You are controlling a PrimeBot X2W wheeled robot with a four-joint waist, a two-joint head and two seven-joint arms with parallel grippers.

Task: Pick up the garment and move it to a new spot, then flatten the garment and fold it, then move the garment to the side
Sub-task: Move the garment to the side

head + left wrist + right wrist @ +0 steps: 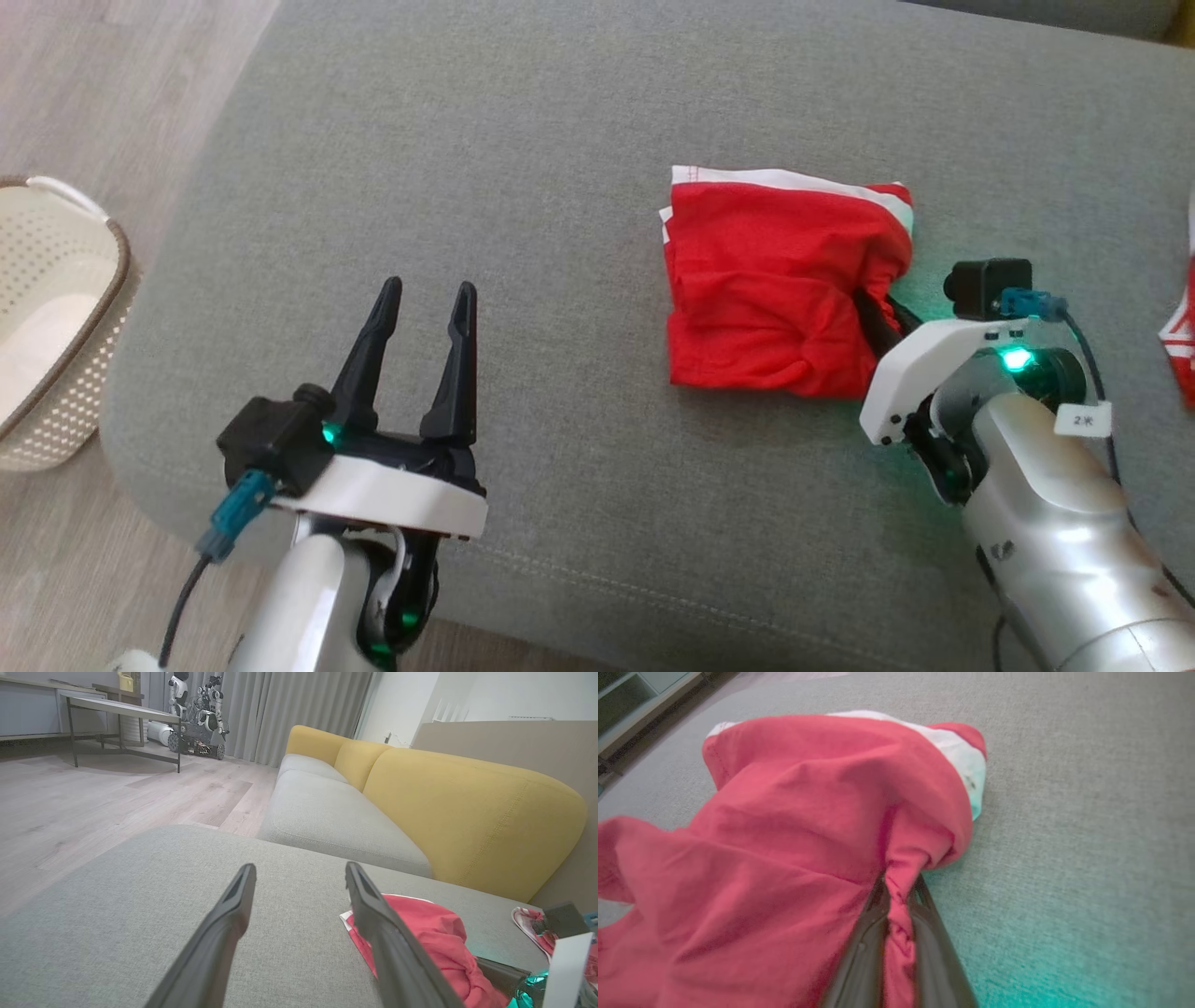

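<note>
Left gripper [428,285] spread and empty; right gripper [899,891] pinching crumpled red cloth garment [766,280].
We see it right of centre on the grey fabric cushion [560,140], right-hand fold between those fingers, left arm well apart, so right arm lifts.

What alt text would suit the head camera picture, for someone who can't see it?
The right end effector is shut on the edge of a crumpled red garment with white trim on a grey cushion. The left end effector stands open over the cushion to its left; a pale basket sits on the floor.
</note>
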